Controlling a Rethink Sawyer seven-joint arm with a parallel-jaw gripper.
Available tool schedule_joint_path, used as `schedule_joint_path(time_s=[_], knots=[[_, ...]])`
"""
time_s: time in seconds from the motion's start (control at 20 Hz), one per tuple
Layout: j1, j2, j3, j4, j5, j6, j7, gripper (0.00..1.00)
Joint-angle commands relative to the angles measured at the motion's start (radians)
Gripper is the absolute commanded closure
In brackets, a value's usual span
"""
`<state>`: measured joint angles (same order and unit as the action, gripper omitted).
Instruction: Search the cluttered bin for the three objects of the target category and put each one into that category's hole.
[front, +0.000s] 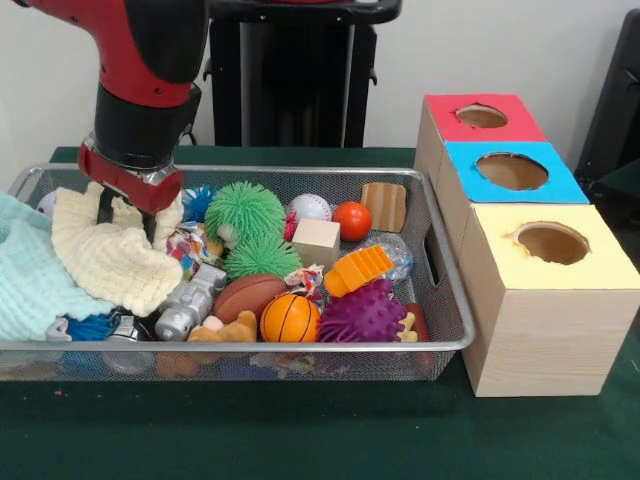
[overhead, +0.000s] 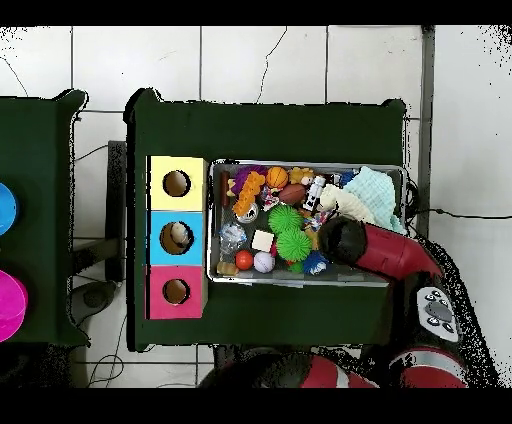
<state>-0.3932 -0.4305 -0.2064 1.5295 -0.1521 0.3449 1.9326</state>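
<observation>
The jaws (front: 128, 212) sit low at the bin's (front: 455, 330) cloth end, pressed into a cream cloth (front: 110, 262); whether they pinch it cannot be told. The cloth lies over the toys, so shifting it would expose what it hides. Three holed boxes (front: 545, 300) stand just beside the bin on the counter (front: 300, 440).

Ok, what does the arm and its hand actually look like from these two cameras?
The Sawyer arm is glossy red with rounded shells, joined by a wide black cylindrical wrist section. Below that sits a red collar with a silver metal band, and the hand ends in thin dark prongs. From overhead, the arm shows red links with black joints and a grey panel with dark buttons.
</observation>
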Motion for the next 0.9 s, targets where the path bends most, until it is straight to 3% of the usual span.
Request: schedule_joint_path(time_s=[0.05, 0.35, 0.7, 0.9], knots=[[-0.176, -0.071, 0.225, 0.117, -0.134, -0.103, -0.134, 0.0], [-0.184, -0.062, 0.263, 0.091, -0.172, -0.038, -0.111, 0.0], [-0.118, -0.129, 0.259, 0.053, -0.156, 0.163, -0.099, 0.0], [-0.114, -0.133, 0.264, 0.063, -0.153, 0.171, -0.083, 0.0]])
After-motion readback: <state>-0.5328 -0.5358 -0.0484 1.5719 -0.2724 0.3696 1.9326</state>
